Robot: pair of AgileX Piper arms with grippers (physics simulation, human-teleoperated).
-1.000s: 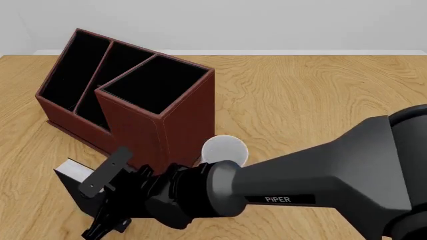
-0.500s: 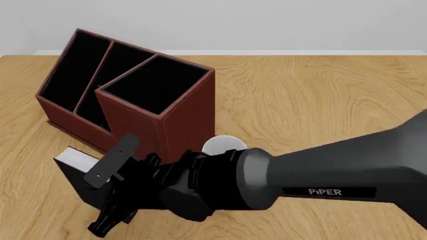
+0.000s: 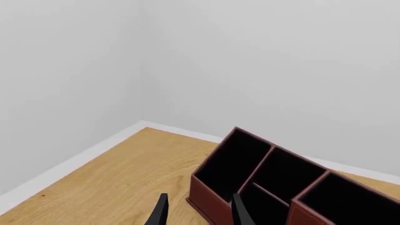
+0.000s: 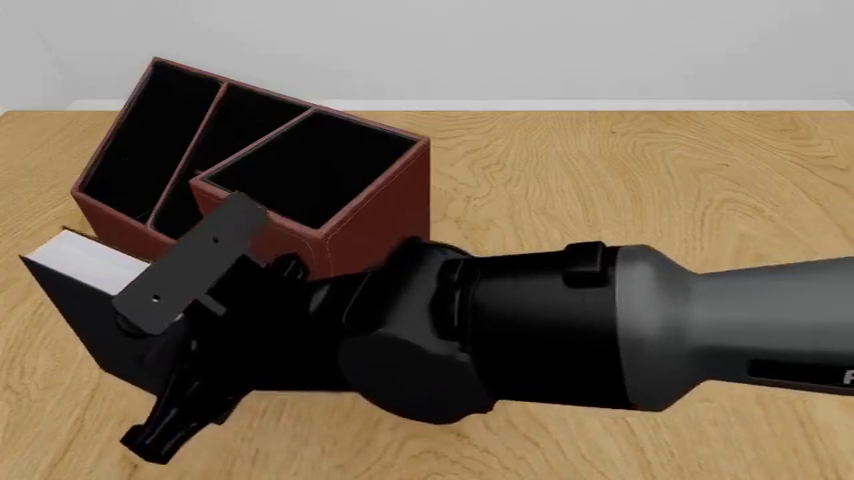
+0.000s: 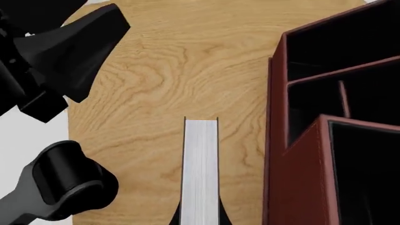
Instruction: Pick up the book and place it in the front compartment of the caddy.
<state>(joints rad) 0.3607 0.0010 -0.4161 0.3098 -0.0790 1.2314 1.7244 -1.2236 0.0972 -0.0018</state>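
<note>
Right arm: enters from the right side of the front view and reaches low across the near part of the table toward the left. Its bulk covers most of the foreground. The right claw is clamped on the book; in the right wrist view the two finger tips sit tight against the covers on either side of the page block.

Book: held at the left of the front view, tilted, just in front of the box, near its left end. Contact with the table cannot be confirmed. Black covers, white-grey page block; page edge faces up and toward the wrist camera. In the right wrist view it lies beside the box wall, apart from it, with bare wood between.

Box: dark red-brown, black-lined compartments, all open at the top.

Left arm: parts of it show at the edge of the right wrist view. The left claw is raised, pointing toward the box and the wall behind. Fingers apart, nothing between them.
</note>
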